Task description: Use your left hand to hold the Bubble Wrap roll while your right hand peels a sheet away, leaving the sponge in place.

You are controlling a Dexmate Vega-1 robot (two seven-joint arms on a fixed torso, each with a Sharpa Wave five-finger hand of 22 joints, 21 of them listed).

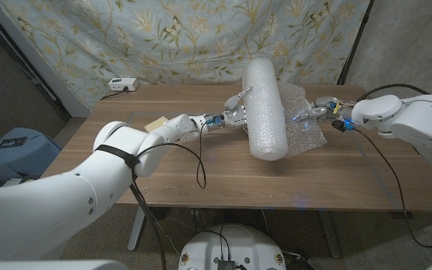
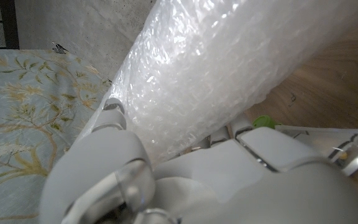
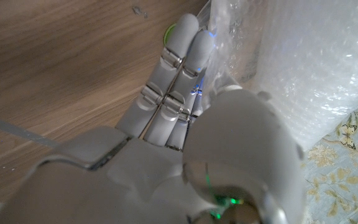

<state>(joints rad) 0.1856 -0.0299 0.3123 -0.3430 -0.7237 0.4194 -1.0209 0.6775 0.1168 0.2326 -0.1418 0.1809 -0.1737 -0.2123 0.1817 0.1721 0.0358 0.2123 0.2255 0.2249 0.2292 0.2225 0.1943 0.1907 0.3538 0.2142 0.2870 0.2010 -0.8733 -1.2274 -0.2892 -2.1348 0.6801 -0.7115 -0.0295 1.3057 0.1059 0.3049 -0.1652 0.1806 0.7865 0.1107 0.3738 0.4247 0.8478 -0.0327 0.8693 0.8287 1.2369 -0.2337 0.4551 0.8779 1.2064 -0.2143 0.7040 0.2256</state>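
I look down on a wooden table point(image 1: 201, 176) from above. At about ten o'clock from the table's middle lies a tan sponge point(image 1: 156, 124), beside my left forearm and well apart from the roll.

My left hand point(image 1: 235, 114) reaches in from eight o'clock and touches the left side of the roll point(image 1: 265, 109), fingers spread against the bubbled plastic. Up close from that wrist, my fingers point(image 2: 114, 112) press on the wrap; the hand grips the roll between thumb and fingers and holds it up.

The roll sits just past the table's middle, toward one o'clock, its far end raised and its near end off the wood too. A loose sheet point(image 1: 302, 124) spreads from its right side.

My right hand point(image 1: 317, 111) comes in from three o'clock at that sheet. From its wrist, the fingers point(image 3: 176, 68) lie straight and together against the plastic; I cannot tell whether the thumb pinches it.

Risks, as I judge them: with only my left hand's grip holding the roll up, a pull could roll or drag the whole roll rightward. The thin sheet could slip free or tear unevenly. My left forearm passes near the sponge and could nudge it.

The roll's core is hidden.
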